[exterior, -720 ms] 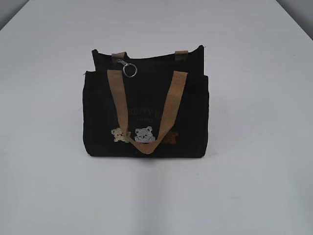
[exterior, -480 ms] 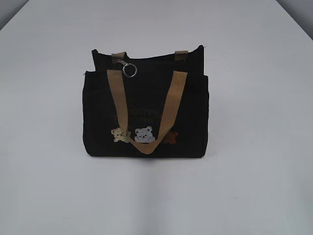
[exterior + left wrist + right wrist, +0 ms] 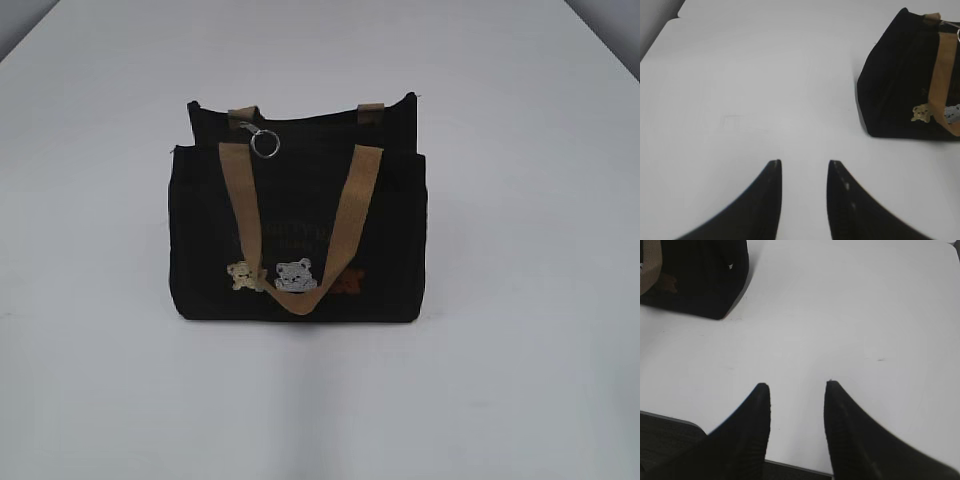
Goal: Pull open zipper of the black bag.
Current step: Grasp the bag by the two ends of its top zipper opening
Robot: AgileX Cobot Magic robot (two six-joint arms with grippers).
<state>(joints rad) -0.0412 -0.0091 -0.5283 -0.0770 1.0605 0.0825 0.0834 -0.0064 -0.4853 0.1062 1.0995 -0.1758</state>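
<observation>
The black bag [image 3: 297,225] stands upright mid-table, with tan handles and bear patches on its front. Its zipper [image 3: 310,122] runs dark along the top rim, and a small silver ring [image 3: 265,144] hangs from it near the left end. Neither arm shows in the exterior view. My left gripper [image 3: 804,165] is open over bare table, with the black bag [image 3: 900,80] far off at its upper right. Open too is my right gripper [image 3: 795,386], near the table's front edge, and the black bag [image 3: 700,275] lies at its upper left. Nothing is between either pair of fingers.
The white table [image 3: 520,330] spreads around the bag on all sides. Its front edge [image 3: 790,464] shows just below my right gripper, with dark floor beyond. A table corner [image 3: 675,17] appears at the left wrist view's upper left.
</observation>
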